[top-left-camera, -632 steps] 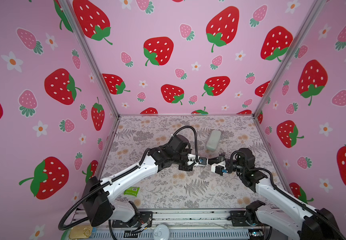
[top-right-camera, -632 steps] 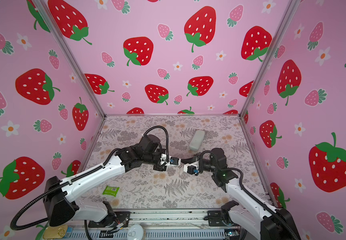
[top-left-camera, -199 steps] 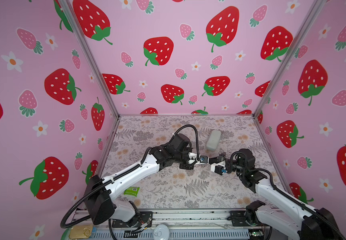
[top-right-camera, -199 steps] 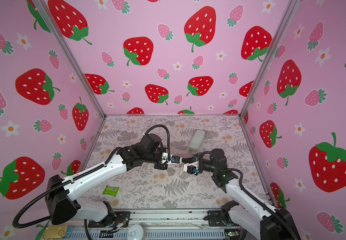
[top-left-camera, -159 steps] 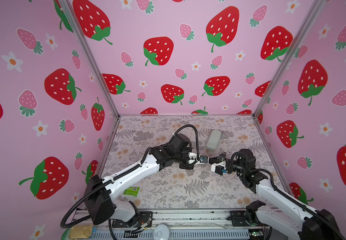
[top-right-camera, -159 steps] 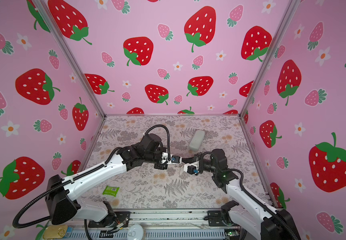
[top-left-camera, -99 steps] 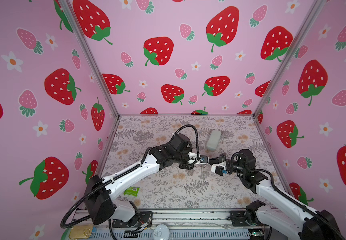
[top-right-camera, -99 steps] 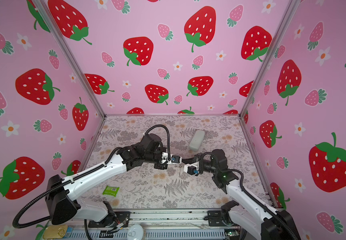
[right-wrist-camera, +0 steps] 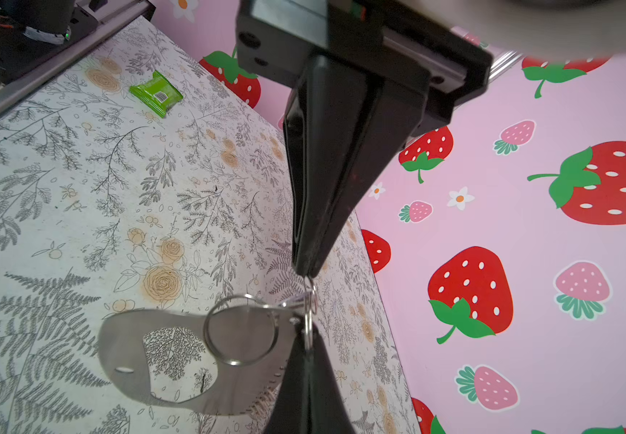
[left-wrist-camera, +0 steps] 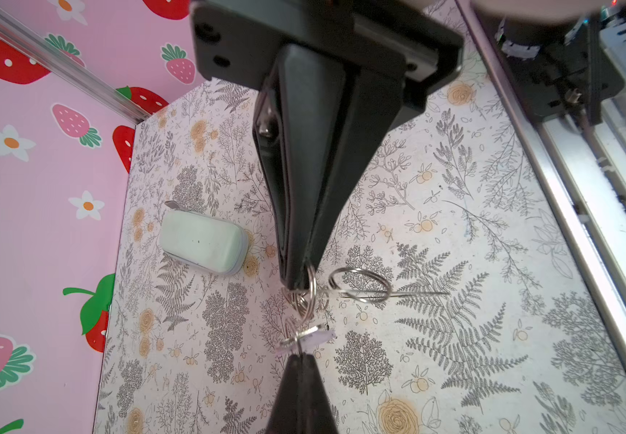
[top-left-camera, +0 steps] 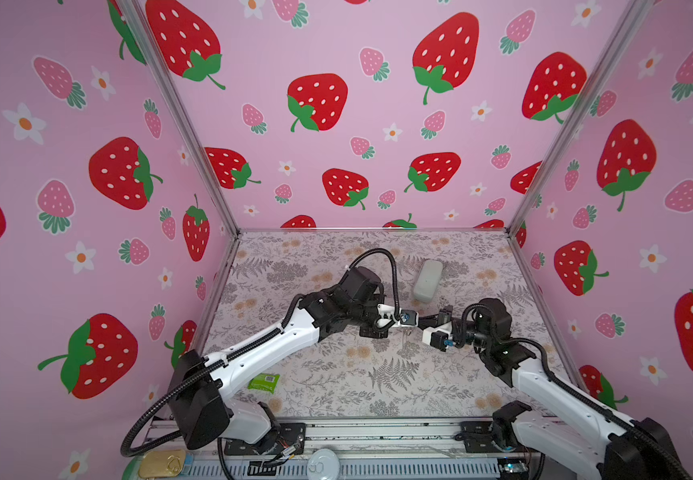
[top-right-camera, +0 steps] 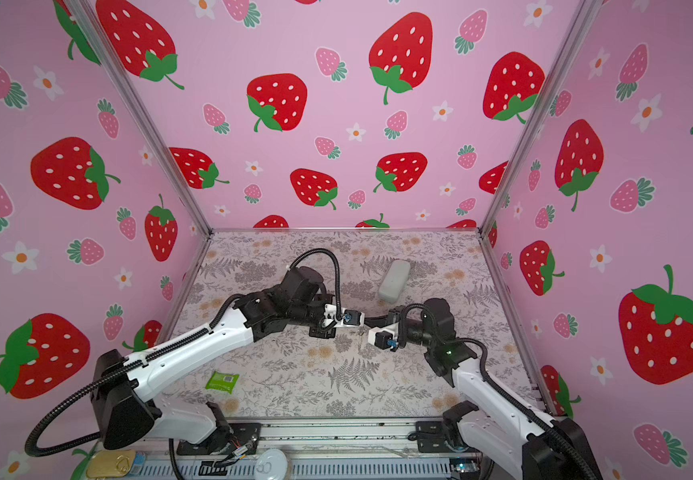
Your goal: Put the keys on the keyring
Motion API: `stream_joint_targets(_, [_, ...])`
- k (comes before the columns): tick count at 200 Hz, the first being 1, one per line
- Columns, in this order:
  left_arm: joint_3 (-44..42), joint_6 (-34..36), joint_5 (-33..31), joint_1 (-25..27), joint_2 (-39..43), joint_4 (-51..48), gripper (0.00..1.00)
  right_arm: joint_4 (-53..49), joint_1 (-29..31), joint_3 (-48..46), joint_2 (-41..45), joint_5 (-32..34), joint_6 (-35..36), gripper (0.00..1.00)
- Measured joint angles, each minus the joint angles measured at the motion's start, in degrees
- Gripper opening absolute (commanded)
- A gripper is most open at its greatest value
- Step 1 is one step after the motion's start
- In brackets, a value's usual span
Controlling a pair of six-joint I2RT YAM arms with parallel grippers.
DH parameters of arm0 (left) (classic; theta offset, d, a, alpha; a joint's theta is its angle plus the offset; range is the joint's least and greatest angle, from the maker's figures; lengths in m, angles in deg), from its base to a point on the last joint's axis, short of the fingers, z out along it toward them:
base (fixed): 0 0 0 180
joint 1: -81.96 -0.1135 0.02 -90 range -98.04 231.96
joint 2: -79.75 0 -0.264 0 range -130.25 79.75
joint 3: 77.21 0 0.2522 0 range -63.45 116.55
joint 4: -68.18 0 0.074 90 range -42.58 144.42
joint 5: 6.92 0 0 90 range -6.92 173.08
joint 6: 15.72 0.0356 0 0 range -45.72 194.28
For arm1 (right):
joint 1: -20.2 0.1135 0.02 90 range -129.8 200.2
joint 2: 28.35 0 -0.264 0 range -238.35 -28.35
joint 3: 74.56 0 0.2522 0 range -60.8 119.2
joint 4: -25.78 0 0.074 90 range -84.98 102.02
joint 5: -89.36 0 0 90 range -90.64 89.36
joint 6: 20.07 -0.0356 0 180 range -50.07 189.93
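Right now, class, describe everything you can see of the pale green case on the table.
The case is a pale grey-green rounded oblong, smooth and matte-looking, with a grey seam along one side and a small grey tab at one corner. It lies flat on the floral table, toward the back wall, touching nothing else.
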Motion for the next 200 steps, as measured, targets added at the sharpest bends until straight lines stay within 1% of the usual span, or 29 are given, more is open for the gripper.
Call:
stream_joint_targets(58, [0.0,-0.1,0.0,0.2,0.0,0.0,0.0,1.9,0.0,-0.5,0.0,0.3,-1.5,0.0])
stream_joint_targets(200, [0.4,-0.6,0.0,0.2,0.0,0.0,0.0,2.6,0.0,-1.1,-0.1,0.3,-1.6,0.0])
